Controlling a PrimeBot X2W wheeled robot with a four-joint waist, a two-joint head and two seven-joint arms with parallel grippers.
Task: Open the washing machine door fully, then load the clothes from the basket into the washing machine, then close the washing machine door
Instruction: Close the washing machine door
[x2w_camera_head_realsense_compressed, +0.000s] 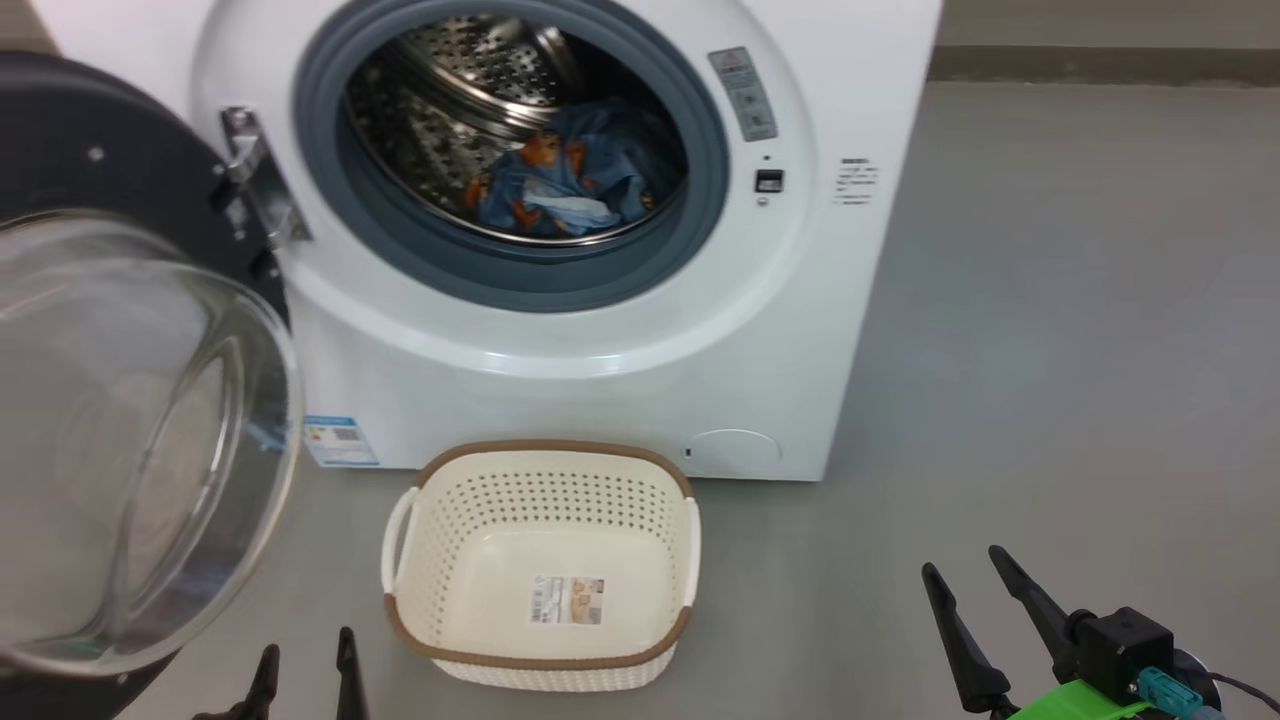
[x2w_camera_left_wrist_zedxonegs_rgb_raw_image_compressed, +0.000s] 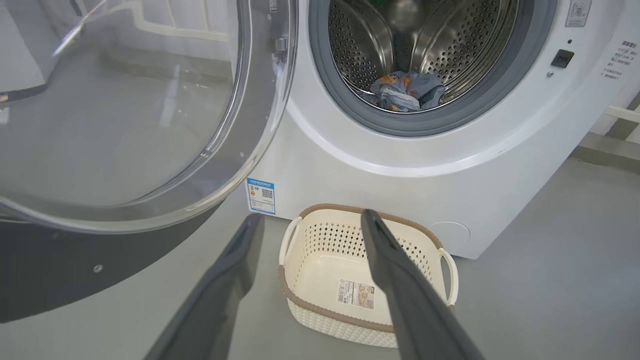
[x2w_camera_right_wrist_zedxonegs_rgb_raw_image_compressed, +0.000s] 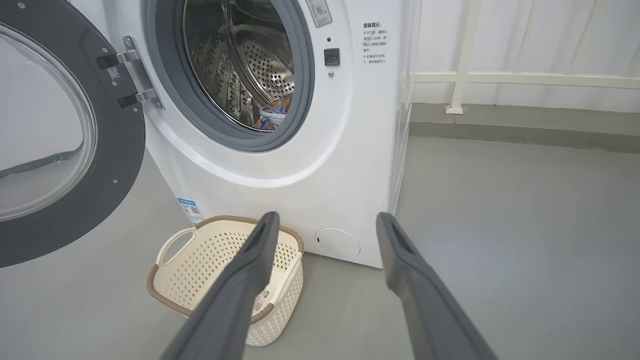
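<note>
The clothes (x2w_camera_head_realsense_compressed: 565, 185) lie inside the washing machine (x2w_camera_head_realsense_compressed: 600, 390), its door (x2w_camera_head_realsense_compressed: 120, 440) open. The basket (x2w_camera_head_realsense_compressed: 545, 447) sits before it. Left claw (x2w_camera_head_realsense_compressed: 306, 642) and right claw (x2w_camera_head_realsense_compressed: 962, 560) gape wide.

Head cam looks down; wrist cams low, fwd; all share washing machine (x2w_camera_head_realsense_compressed: 600, 390), basket (x2w_camera_head_realsense_compressed: 545, 495).

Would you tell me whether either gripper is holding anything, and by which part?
Nothing is held: the left gripper and the right gripper both stand open and empty.

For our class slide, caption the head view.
Clothes in the washing machine, basket empty, door open.
</note>
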